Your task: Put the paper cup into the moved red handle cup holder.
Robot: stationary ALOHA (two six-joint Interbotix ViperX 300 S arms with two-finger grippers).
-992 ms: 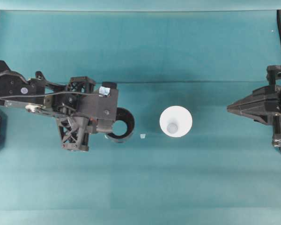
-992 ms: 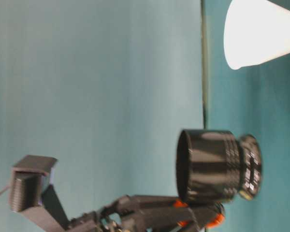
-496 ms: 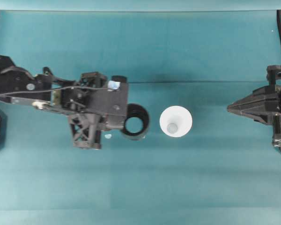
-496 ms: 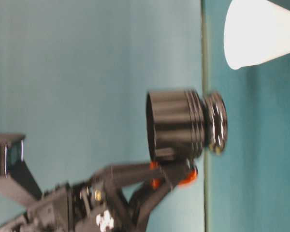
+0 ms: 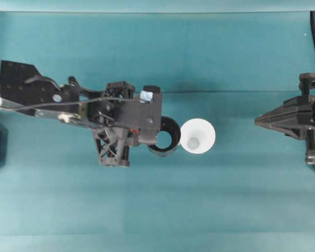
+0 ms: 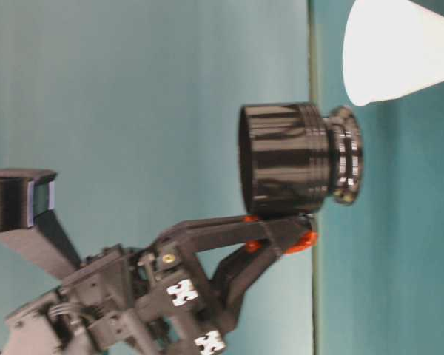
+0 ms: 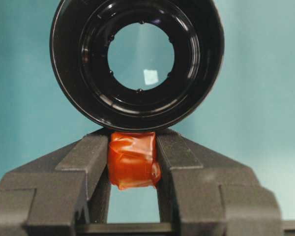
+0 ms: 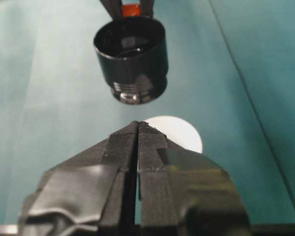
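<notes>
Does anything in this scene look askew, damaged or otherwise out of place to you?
Nothing looks damaged or spilled. The left gripper holds the red handle cup holder upright by its tab beside the upright paper cup; the right gripper is closed.

Left wrist view, items as you see them:

- Red handle cup holder [image 7: 136, 64]: glossy black, round, seen straight down its open mouth. Its bottom is an open ring; through it you see teal surface and a small pale square speck [image 7: 150, 76]. Small dark studs sit around the inner ring.
- Handle tab [image 7: 132, 160]: orange-red, wrinkled, shiny, sticking out from the holder's rim toward the camera.
- Left end effector [image 7: 132, 164]: two black fingers [image 7: 86, 160], one on each side of the tab, pressed against it and clamping it; their tips reach up to the holder's rim.
- Desk [image 7: 265, 98]: teal, plain, behind the holder on both sides of it.
</notes>
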